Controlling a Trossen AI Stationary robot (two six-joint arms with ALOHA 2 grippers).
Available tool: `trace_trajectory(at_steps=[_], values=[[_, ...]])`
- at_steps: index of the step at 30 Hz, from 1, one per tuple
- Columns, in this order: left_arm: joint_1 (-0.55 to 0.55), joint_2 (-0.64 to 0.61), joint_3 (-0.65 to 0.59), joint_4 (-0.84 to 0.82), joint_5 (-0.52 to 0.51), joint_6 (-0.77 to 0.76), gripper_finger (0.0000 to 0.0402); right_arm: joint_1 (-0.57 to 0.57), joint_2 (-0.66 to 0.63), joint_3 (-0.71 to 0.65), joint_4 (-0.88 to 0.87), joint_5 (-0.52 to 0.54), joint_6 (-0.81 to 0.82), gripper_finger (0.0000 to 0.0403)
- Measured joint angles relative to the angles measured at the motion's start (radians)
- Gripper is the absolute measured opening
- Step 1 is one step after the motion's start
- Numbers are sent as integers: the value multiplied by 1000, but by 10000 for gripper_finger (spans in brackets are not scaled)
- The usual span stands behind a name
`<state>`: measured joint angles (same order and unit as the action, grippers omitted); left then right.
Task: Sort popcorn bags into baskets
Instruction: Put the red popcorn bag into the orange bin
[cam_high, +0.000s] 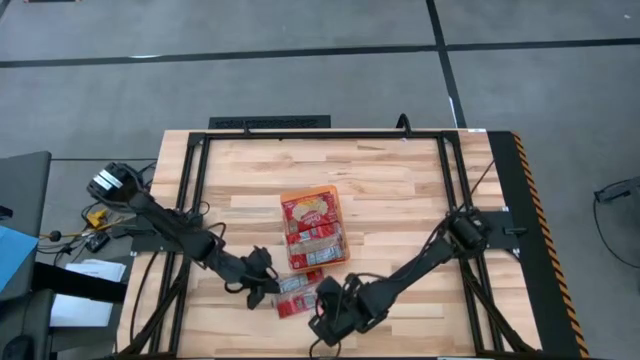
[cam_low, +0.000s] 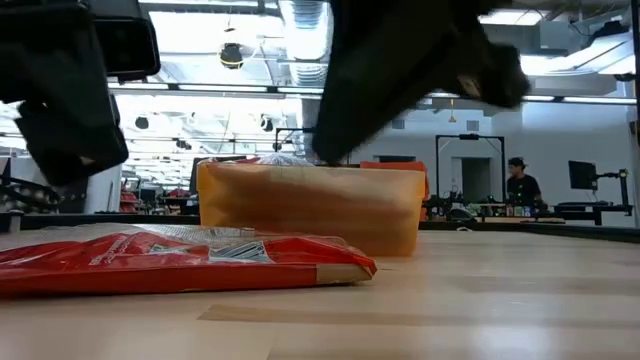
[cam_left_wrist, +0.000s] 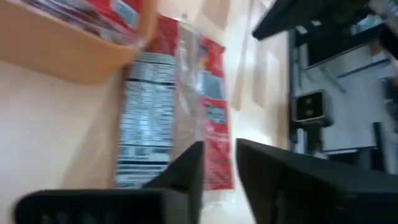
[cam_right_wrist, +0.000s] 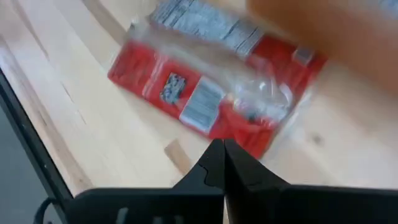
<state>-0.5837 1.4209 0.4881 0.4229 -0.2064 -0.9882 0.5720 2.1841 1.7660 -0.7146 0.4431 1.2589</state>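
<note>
The orange basket (cam_high: 312, 228) sits mid-table with several red popcorn bags (cam_high: 310, 215) inside. One loose bag lies flat on the wood just near of it, print side up (cam_left_wrist: 186, 106) (cam_right_wrist: 211, 93); the low view shows it in front of the basket (cam_low: 310, 205). My left gripper (cam_high: 265, 285) (cam_left_wrist: 219, 168) is narrowly open at the loose bag's left end. My right gripper (cam_high: 328, 300) (cam_right_wrist: 222, 163) is shut at its right near corner. No touch shows on either.
The dark frame rails (cam_high: 195, 190) run along the table's left, far and right sides. Bare wood (cam_high: 400, 190) lies right of the basket and along the far edge. Both arms crowd the near middle. A person (cam_low: 517, 180) stands far back in the room.
</note>
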Motion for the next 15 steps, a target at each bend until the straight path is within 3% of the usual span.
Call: trace_trajectory(at_steps=[4, 9, 15], values=[[11, -40, 0, -70, -35, 25, 160, 4, 53, 0, 75, 5, 39, 13], [40, -43, 0, -169, 5, -44, 267, -8, 83, 1, 135, 41, 27, 5], [46, -43, 0, -281, -58, -110, 323, -16, 127, -2, 154, 28, 23, 13]])
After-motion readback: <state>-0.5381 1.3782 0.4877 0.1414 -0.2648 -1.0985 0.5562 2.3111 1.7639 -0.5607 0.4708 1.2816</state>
